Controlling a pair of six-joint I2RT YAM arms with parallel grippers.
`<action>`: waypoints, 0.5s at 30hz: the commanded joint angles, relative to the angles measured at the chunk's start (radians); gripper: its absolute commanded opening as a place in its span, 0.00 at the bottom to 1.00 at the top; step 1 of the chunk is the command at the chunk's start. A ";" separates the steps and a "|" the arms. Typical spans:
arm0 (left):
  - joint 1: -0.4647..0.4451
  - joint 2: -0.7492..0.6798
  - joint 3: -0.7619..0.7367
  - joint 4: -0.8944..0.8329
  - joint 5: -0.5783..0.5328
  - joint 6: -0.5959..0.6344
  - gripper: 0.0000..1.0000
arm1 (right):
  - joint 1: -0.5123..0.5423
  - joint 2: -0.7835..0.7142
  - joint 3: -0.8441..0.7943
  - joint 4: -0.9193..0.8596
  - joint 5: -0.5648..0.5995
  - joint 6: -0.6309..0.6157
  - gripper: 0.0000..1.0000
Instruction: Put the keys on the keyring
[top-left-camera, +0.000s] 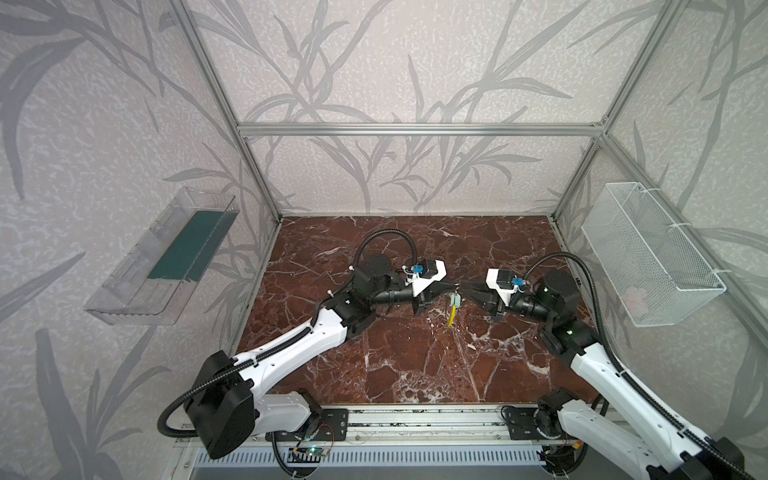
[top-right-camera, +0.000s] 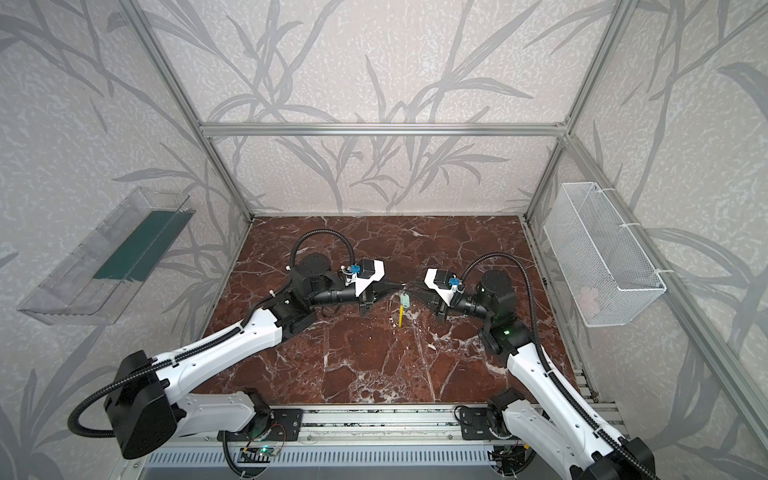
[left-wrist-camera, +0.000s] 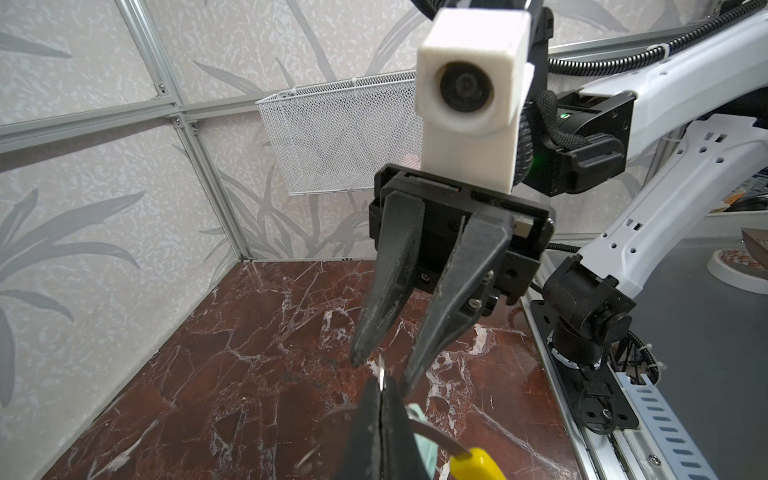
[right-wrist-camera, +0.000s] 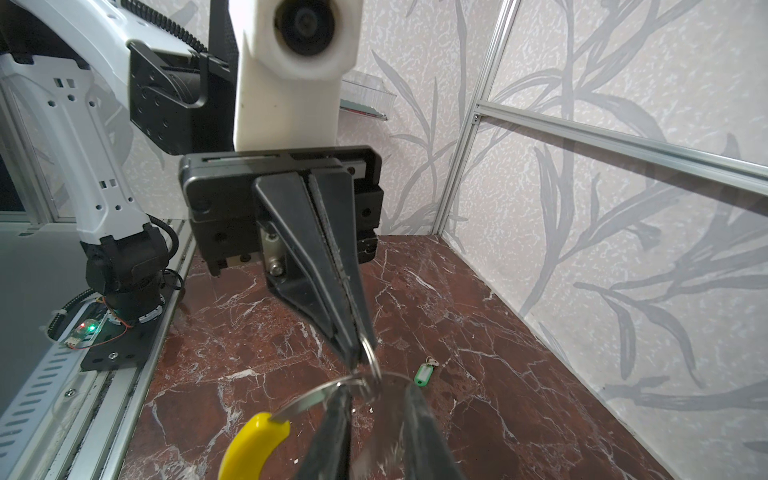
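Both grippers meet tip to tip above the middle of the table. My left gripper (left-wrist-camera: 381, 388) (top-left-camera: 454, 286) is shut on the small split ring (left-wrist-camera: 381, 371) of a key, whose mint head (top-left-camera: 456, 300) (left-wrist-camera: 420, 415) hangs below. The keyring (right-wrist-camera: 316, 400) is a thin grey wire that hangs there too, with its yellow sleeve (right-wrist-camera: 249, 444) (top-left-camera: 451, 318) lowest. My right gripper (right-wrist-camera: 376, 386) (top-left-camera: 463, 287) is open, its fingertips either side of the split ring and against the wire. A second key (right-wrist-camera: 424, 374) with a green head lies on the table beyond.
The red marble table (top-left-camera: 415, 357) is walled on three sides. A white wire basket (top-left-camera: 648, 253) hangs on the right wall and a clear plastic tray (top-left-camera: 166, 253) on the left wall. The arm bases stand on a metal rail (top-left-camera: 415, 424) along the front edge.
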 joint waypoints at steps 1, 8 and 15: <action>0.005 -0.016 0.039 0.004 0.034 0.012 0.00 | 0.004 0.013 0.031 0.024 -0.026 0.010 0.22; 0.005 -0.012 0.044 -0.016 0.037 0.023 0.00 | 0.006 0.009 0.028 0.061 -0.032 0.030 0.18; 0.004 -0.005 0.049 -0.011 0.041 0.026 0.00 | 0.006 0.013 0.035 0.034 -0.057 0.025 0.12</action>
